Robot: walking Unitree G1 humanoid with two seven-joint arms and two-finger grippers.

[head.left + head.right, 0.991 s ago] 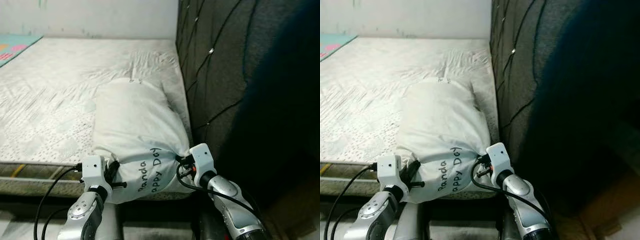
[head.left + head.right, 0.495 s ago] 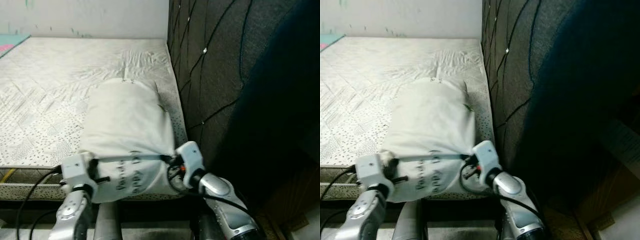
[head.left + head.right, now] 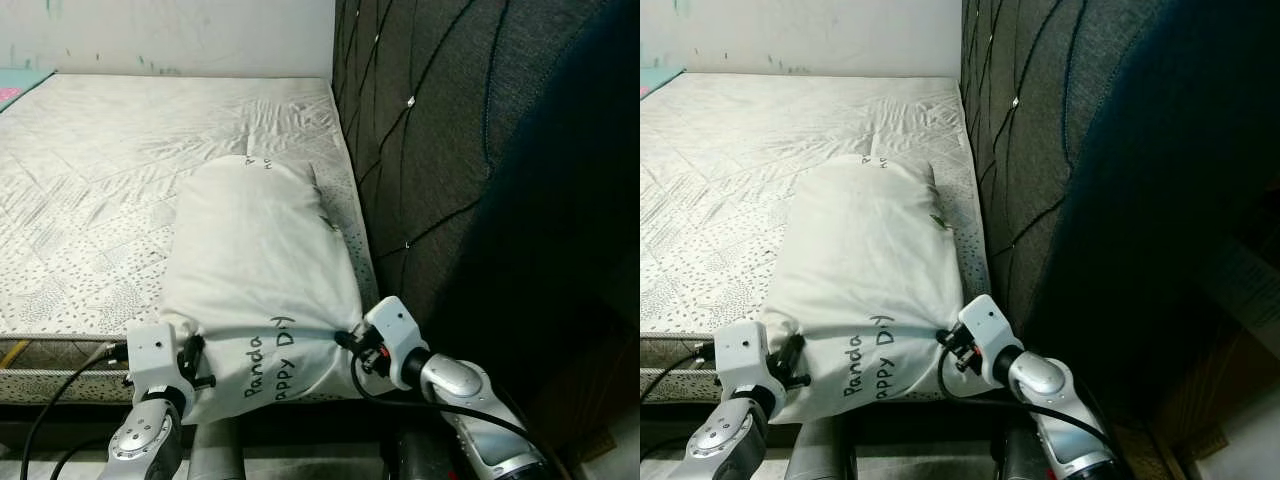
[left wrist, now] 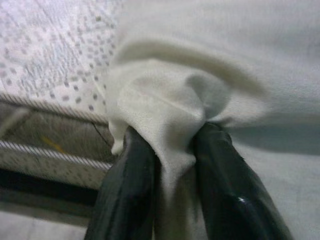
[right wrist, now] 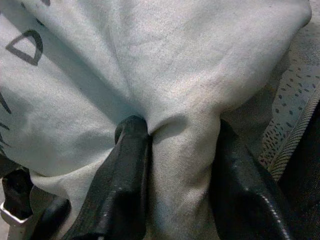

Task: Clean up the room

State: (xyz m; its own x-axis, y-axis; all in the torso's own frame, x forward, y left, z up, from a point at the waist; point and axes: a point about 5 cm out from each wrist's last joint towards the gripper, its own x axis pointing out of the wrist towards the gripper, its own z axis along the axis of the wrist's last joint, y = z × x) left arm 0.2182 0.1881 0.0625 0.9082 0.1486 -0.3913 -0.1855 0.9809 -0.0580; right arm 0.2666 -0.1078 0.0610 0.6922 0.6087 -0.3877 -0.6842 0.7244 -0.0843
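A long white fabric pillow with black handwritten lettering is seen in the centre of the frame, lying on a pale speckled mattress beside a dark quilted headboard. Its near left corner is pinched between the left gripper fingers; its near right corner is clamped by the right gripper.

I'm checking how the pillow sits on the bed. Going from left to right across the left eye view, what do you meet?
Bare mattress → left gripper pinching the pillow's corner → white pillow → right gripper pinching the other corner → dark quilted headboard.
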